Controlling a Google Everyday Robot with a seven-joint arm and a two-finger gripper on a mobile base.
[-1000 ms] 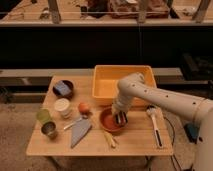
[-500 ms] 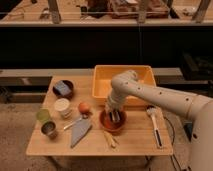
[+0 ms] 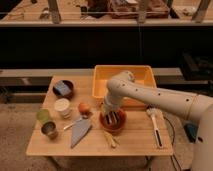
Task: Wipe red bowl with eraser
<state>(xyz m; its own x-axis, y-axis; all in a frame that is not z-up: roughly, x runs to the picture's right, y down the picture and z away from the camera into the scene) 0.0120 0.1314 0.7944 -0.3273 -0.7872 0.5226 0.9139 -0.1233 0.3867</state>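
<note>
Wooden table, jaws above red bowl

Pincer over red bowl

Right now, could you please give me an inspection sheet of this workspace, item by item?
Surface: wooden table, crowded on its left half.
Job's things: red bowl upright near the front middle; eraser not discernible.
Clutter: yellow tub behind the bowl; dark bowl with a blue item, back left; white cup; orange round item; green cup; metal cup; grey scraper; brush at right.
Hand: hand held above the red bowl, the arm reaching in from the right.
Cables: black ones at right of the table.
Surroundings: dark shelving behind the table; a blue item on the floor at right.
</note>
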